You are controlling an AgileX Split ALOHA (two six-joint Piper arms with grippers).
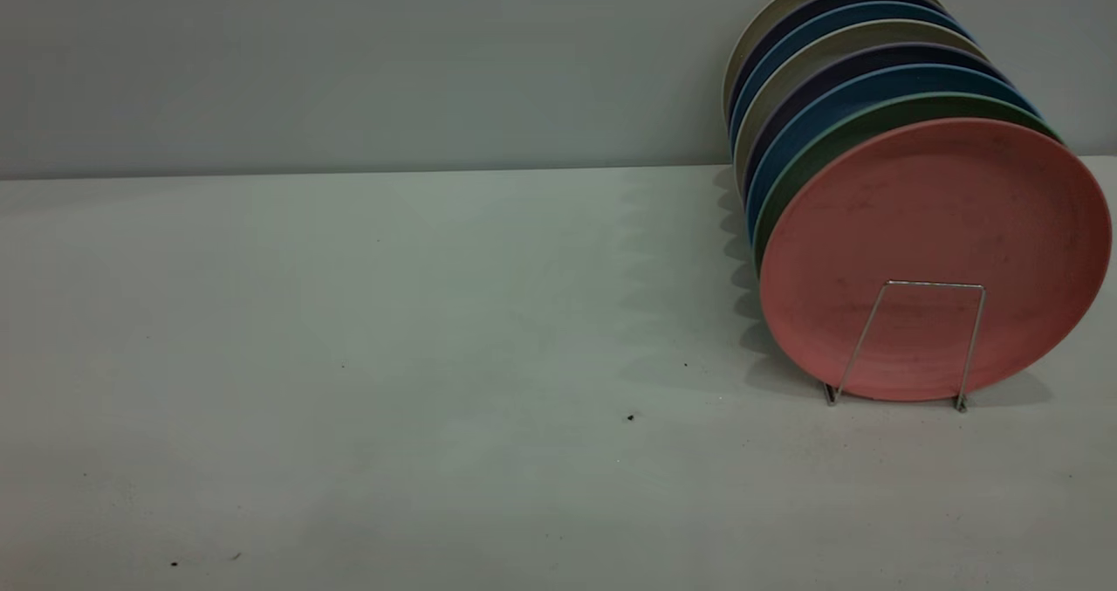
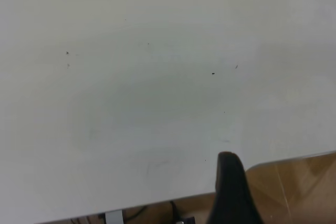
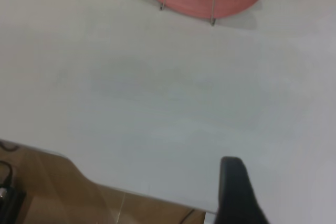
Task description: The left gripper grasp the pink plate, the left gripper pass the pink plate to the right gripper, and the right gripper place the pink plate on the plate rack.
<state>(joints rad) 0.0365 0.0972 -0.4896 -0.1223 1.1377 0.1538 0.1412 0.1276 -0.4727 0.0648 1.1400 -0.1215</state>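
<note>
The left gripper is seen only in its own wrist view, where a single dark jaw tip is held above the near edge of the pale table; its spread cannot be told. The right gripper is likewise shown by one jaw tip over the table edge (nothing is gripped, as far as can be made out), and its opening cannot be told either. Neither is caught in the exterior view. Well apart from both, at the table's right, the pink plate is stood on edge in the plate rack, behind the front wire loop. Behind it a green plate and further blue, dark and beige plates are lined up.
</note>
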